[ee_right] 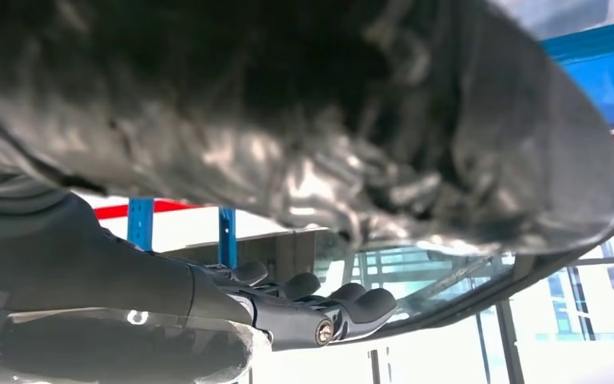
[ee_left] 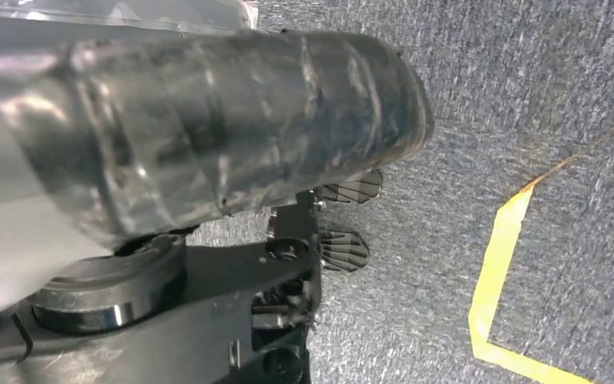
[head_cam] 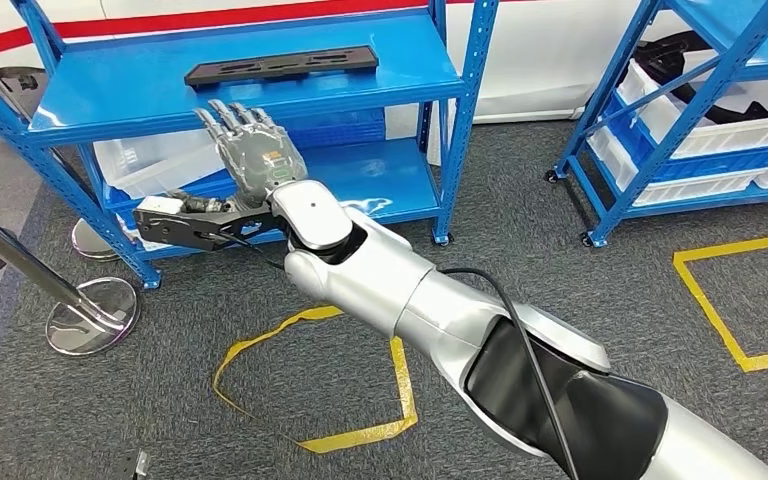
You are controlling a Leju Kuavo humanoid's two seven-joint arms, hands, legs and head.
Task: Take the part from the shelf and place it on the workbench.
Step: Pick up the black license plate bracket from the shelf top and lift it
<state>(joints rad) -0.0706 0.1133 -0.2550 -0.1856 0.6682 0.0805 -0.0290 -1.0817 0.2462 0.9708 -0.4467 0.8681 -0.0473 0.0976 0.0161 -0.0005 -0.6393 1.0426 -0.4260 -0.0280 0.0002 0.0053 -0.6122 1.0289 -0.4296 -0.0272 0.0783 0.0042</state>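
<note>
From the head view, the right hand (head_cam: 252,158) is seen raised with fingers spread and nothing held, just below the shelf (head_cam: 100,105) edge; the black part (head_cam: 281,65) lies on that shelf at twelve o'clock from the hand. In the left wrist view, the left hand (ee_left: 350,220) is seen above grey carpet (ee_left: 528,88); its grasp cannot be told. In the right wrist view, fingers (ee_right: 352,306) are seen extended. The shelf edge could be struck if the hand is raised too little.

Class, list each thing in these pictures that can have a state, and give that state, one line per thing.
Flat black plastic part: lying untouched on the blue shelf's top board.
Right hand: open, fingers straight, raised short of the shelf's edge, holding nothing.
Left hand: hanging over grey carpet; grip unclear.
White plastic bins: stowed on the neighbouring rack.
</note>
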